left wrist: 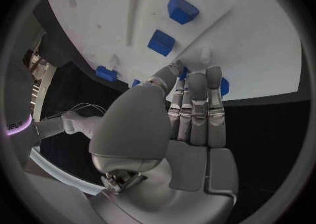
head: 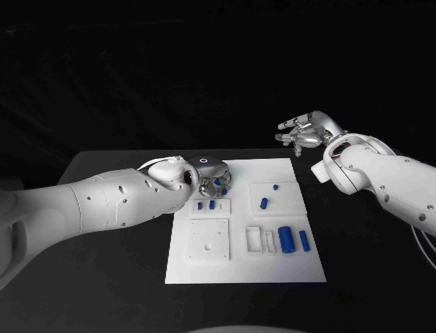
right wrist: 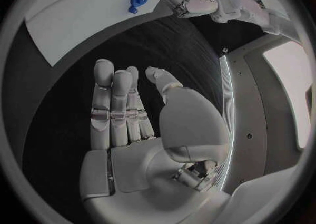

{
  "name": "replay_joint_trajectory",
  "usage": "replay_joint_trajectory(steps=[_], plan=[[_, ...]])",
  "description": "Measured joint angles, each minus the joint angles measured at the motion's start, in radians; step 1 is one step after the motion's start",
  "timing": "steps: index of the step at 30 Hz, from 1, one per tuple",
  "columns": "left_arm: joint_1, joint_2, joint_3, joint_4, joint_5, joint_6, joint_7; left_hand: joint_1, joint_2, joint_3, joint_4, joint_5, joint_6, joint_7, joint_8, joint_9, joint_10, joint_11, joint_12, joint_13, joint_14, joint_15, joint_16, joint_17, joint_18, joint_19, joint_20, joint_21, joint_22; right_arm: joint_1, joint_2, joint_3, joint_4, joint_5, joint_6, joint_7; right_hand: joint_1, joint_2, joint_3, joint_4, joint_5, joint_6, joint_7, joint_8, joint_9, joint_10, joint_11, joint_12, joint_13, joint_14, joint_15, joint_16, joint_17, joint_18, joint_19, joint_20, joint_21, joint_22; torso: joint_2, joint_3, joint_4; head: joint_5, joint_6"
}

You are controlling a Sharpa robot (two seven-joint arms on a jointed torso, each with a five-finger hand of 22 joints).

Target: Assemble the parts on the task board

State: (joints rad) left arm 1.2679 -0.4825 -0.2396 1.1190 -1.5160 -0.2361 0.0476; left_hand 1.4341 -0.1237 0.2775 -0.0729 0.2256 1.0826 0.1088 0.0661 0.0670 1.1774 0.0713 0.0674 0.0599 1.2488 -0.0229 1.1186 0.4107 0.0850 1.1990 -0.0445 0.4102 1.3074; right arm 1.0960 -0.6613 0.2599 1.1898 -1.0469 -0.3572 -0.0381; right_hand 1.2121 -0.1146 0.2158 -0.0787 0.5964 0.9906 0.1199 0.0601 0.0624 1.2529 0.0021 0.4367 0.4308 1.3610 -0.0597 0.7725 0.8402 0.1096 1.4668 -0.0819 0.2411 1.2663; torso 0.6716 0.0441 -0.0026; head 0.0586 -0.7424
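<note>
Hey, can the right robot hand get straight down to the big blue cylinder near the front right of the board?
Probably yes: the right robot hand is empty, and nothing covers the big blue cylinder.

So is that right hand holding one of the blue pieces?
No, the right hand is bare, its fingers spread over the black table.

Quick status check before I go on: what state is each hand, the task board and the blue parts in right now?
Left hand: over the task board's far left part, fingers reaching down at a blue part; a grasp cannot be confirmed.
Right hand: raised beyond the board's far right corner, open, holding nothing.
Task board: flat on the black table.
Blue parts: lying on the board, scattered.
</note>
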Motion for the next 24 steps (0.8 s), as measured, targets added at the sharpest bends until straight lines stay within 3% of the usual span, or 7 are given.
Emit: replay_joint_trajectory(steps=[13,18,24], plan=[[-0.004,0.004,0.000,-0.011,0.005,0.000,0.007,-0.016,0.016,0.006,0.016,-0.006,0.029,-0.004,0.000,0.000,0.030,-0.005,0.000,0.000,0.011,0.003,0.019,0.004,0.000,0.000,0.000,0.012,0.001,0.000,0.005,0.000,-0.003,0.000,0.000,0.000,0.000,0.000,0.000,0.000,0.000,-0.002,-0.001,0.000,0.000,0.000,0.000,0.000,0.000,-0.001,-0.001,0.000,0.000,0.000,0.000,0.000,0.000,-0.001,0.000,0.0000,-0.0006,0.004,-0.006],[-0.004,0.005,0.000,-0.011,0.008,-0.001,0.009,-0.008,0.043,0.003,0.025,-0.006,0.084,-0.011,0.000,0.002,0.091,-0.022,0.000,0.000,0.027,-0.005,0.027,0.006,0.010,0.004,0.004,0.012,0.000,0.000,0.005,0.000,-0.004,0.000,0.000,0.000,0.000,0.000,0.000,0.000,0.000,0.000,0.002,0.000,0.000,0.000,0.000,0.000,0.000,-0.001,-0.001,0.000,-0.001,0.000,0.000,0.000,0.000,-0.002,-0.001,-0.0001,-0.0006,0.005,-0.008],[-0.005,0.004,0.000,-0.011,0.011,-0.005,0.010,0.004,0.062,0.030,-0.008,-0.022,0.138,-0.020,-0.003,0.004,0.138,-0.038,-0.009,-0.002,0.045,-0.023,0.027,0.006,0.008,-0.001,-0.012,0.039,0.000,0.000,0.006,0.000,-0.004,0.000,0.000,0.000,0.000,0.000,0.000,0.000,0.000,0.000,0.002,0.000,0.000,0.000,0.000,0.000,0.000,-0.001,-0.001,0.000,-0.001,-0.001,0.000,0.000,0.000,-0.002,-0.001,-0.0003,-0.0005,0.005,-0.008]])
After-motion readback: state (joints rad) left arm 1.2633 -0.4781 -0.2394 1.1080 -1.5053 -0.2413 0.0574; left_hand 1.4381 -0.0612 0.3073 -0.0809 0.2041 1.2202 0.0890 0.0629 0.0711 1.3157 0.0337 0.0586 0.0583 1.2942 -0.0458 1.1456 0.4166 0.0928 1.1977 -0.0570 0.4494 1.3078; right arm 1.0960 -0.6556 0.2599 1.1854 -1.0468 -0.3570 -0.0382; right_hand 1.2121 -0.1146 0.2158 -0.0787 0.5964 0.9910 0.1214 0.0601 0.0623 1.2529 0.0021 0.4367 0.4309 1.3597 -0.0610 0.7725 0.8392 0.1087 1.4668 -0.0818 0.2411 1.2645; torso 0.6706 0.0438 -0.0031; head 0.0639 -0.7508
